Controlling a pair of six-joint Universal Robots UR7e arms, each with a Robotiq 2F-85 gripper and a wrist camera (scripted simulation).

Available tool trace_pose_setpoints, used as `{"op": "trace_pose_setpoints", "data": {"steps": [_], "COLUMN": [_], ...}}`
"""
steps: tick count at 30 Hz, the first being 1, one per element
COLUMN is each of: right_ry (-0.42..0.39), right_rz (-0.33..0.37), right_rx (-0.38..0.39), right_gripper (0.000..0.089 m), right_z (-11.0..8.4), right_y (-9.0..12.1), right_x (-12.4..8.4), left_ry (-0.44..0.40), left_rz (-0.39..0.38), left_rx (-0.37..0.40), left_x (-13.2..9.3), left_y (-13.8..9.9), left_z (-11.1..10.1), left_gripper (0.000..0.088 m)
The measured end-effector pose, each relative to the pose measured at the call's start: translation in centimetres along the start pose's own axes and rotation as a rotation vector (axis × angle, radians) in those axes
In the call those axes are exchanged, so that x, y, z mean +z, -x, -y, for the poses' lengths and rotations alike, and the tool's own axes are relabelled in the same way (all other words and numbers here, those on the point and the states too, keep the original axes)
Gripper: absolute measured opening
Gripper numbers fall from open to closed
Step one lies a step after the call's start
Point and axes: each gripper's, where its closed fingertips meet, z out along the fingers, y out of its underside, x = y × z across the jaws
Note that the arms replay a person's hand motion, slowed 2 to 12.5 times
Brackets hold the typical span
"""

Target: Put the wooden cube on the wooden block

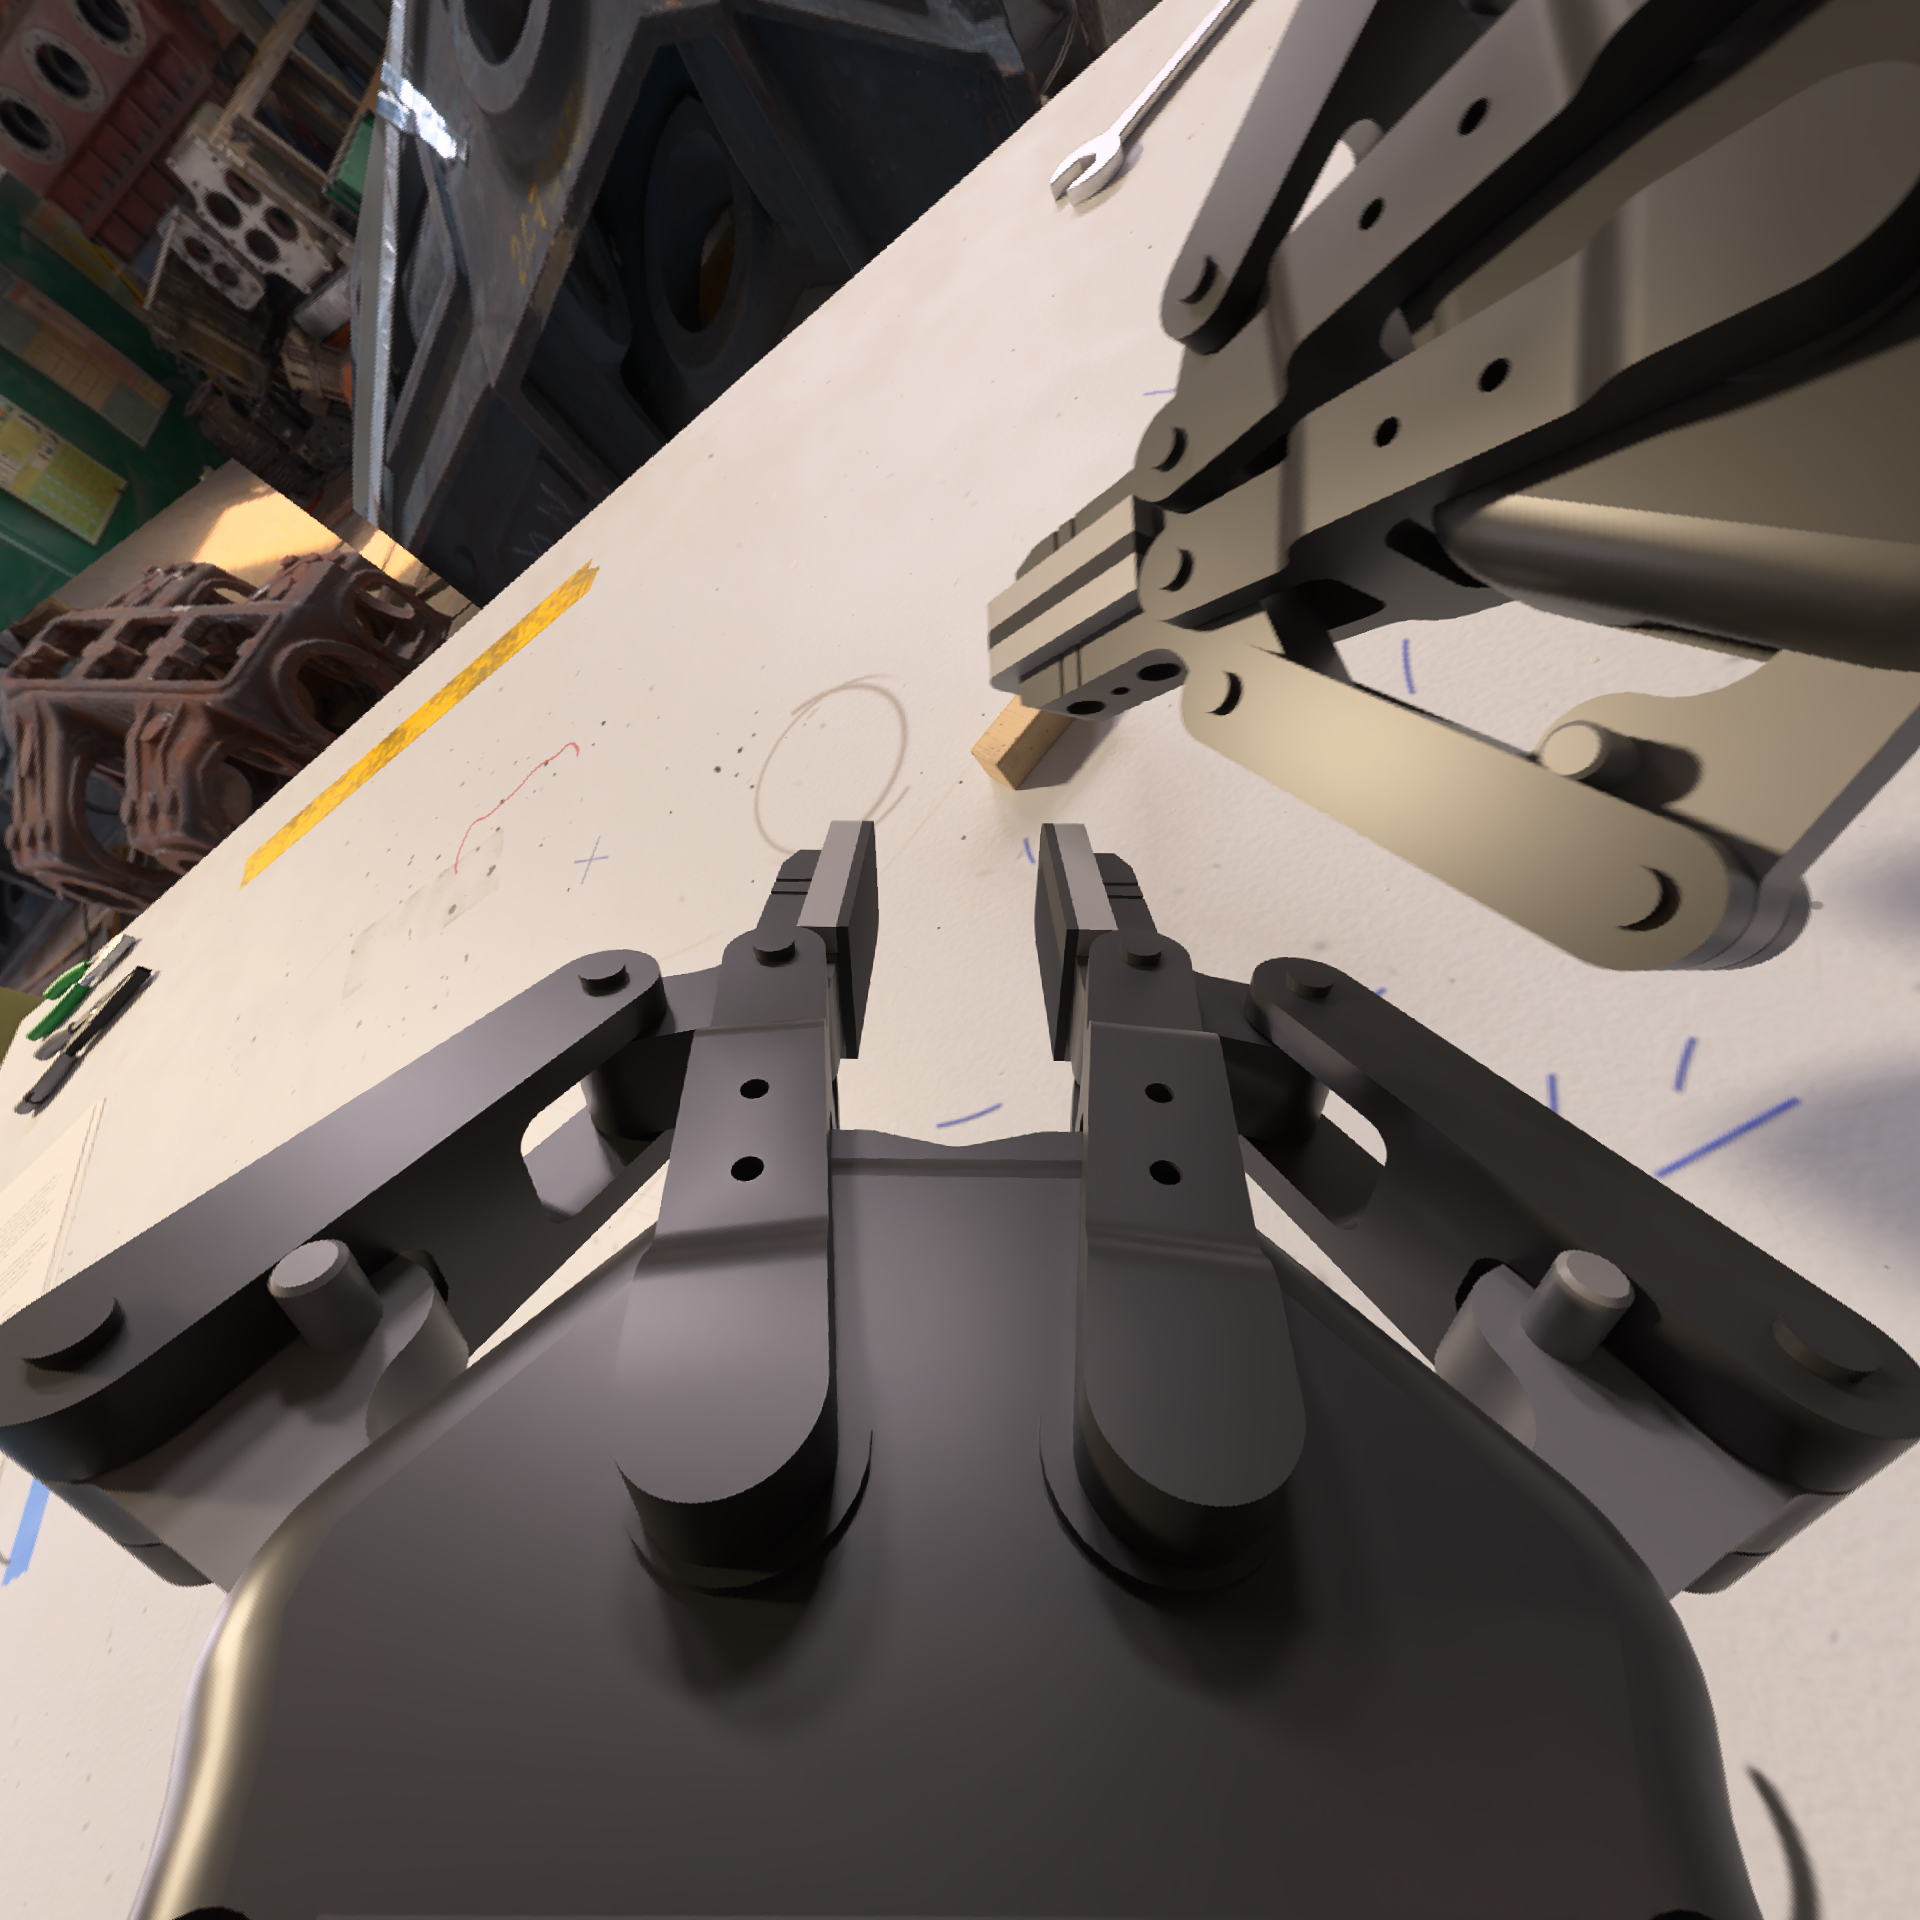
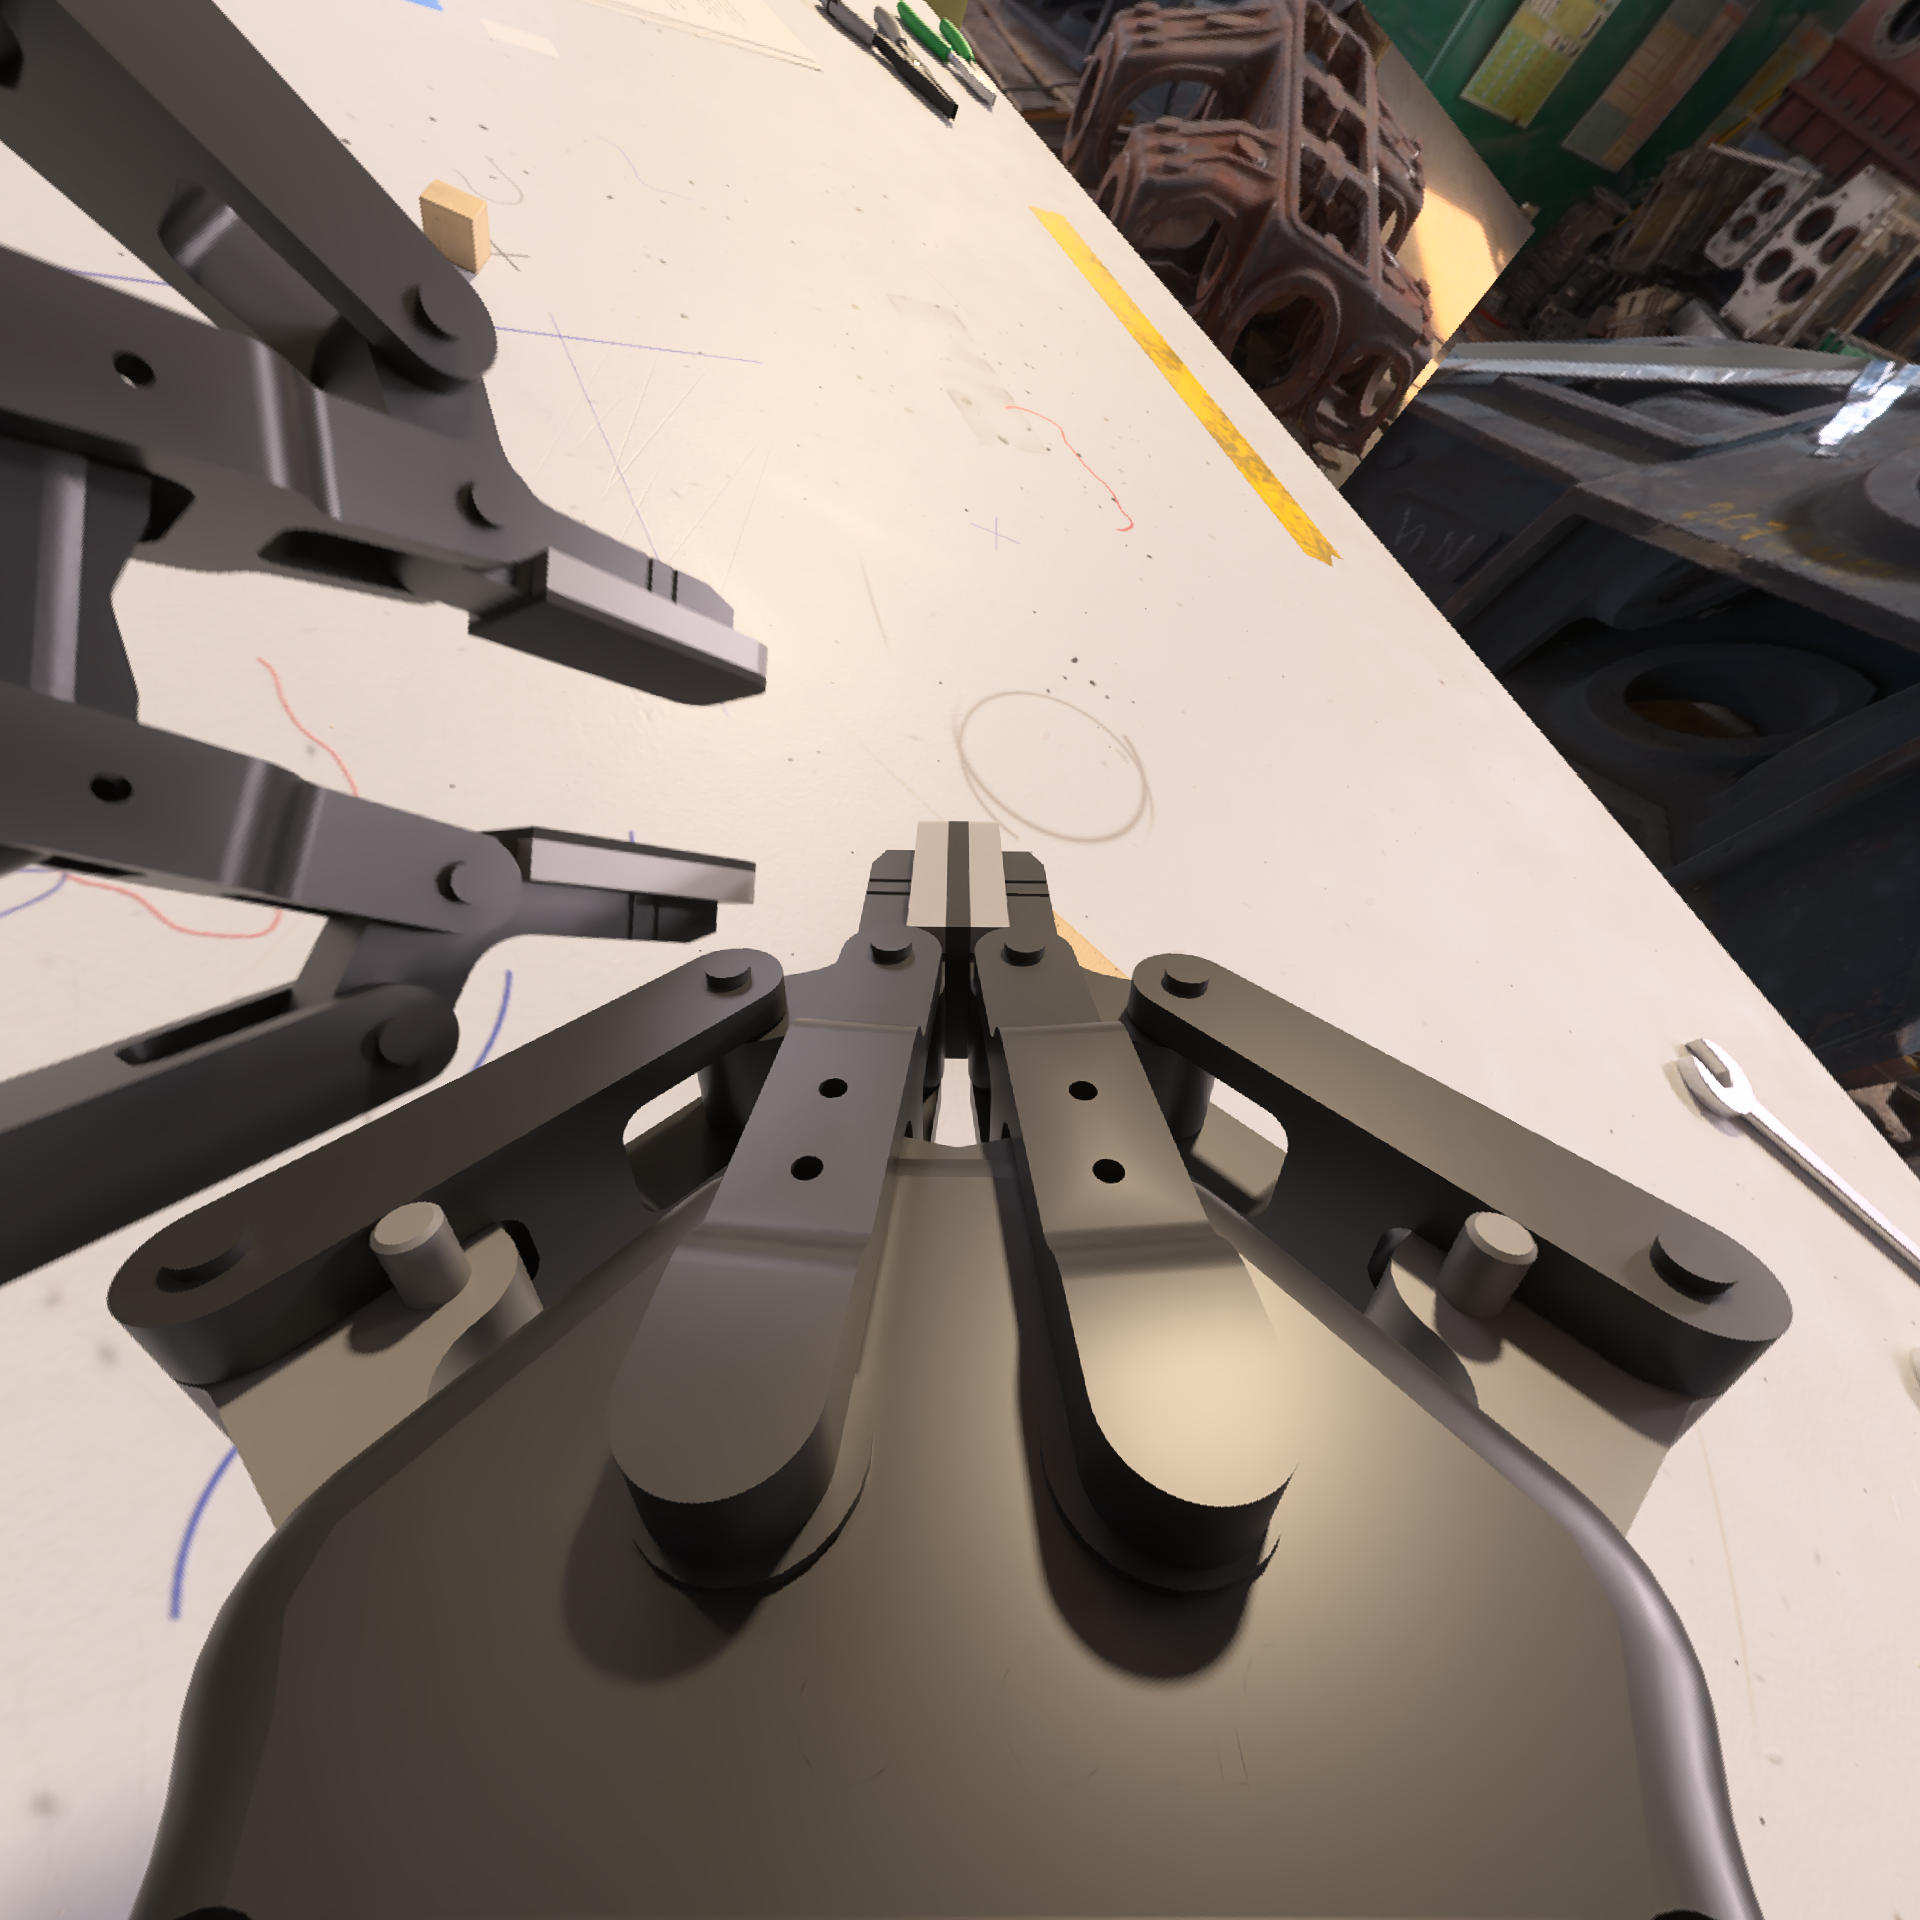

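Left wrist view is showing the left gripper (image 1: 956, 883) hanging over the pale table (image 1: 644, 582) with its two fingers standing apart and nothing between them. The wooden block (image 1: 1016, 750) is lying on the table just beyond and a little to the right of those fingertips, not touching them. The right gripper (image 1: 1081, 649) is reaching in from the upper right, its fingers pressed together and empty, its tip sitting directly over the block and hiding part of it. A brown drawn circle (image 1: 831, 764) is lying just left of the block, and a wrench (image 1: 1132, 114) is resting well beyond it near the table's far edge.

In the right wrist view, the right gripper (image 2: 957, 873) is showing its closed fingers with only a sliver of the wooden block (image 2: 1086, 951) peeking out right behind them. The left gripper (image 2: 743, 774) is entering from the left, fingers spread. The wooden cube (image 2: 457, 223) is sitting well away from the block, far up the table behind the left gripper, untouched by either one.
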Motion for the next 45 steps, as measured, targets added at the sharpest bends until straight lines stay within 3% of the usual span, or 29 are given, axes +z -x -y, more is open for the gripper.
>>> {"op": "trace_pose_setpoints", "data": {"steps": [9,13,16,26,37,41,45], "right_ry": [-0.011,-0.015,-0.012,-0.037,-0.019,-0.005,0.003], "right_rz": [-0.011,-0.008,-0.001,0.021,0.041,0.056,0.064], "right_rx": [0.013,0.007,-0.011,-0.044,-0.017,0.002,0.014], "right_gripper": [0.0000,0.0092,0.0179,0.0246,0.0256,0.0257,0.0255], "right_z": [-0.4,-0.3,-0.4,0.2,-0.6,-1.3,-1.8], "right_y": [-0.8,-0.8,-0.7,-0.1,-0.3,-0.3,-0.4], "right_x": [0.0,0.1,0.1,0.0,0.4,0.7,0.9], "left_ry": [-0.020,-0.040,-0.063,-0.081,-0.070,-0.037,0.019], "left_rz": [0.010,0.015,-0.009,0.020,0.106,0.139,0.125], "left_rx": [-0.033,-0.036,-0.011,0.081,0.074,0.063,0.058], "left_x": [-0.5,-0.8,-1.2,-2.6,-4.9,-5.7,-6.2], "left_y": [1.9,3.2,3.6,7.1,13.5,16.2,18.1], "left_z": [0.3,0.7,1.1,1.3,0.6,-0.5,-2.1], "left_gripper": [0.0385,0.0416,0.0430,0.0444,0.0477,0.0477,0.0479]}}
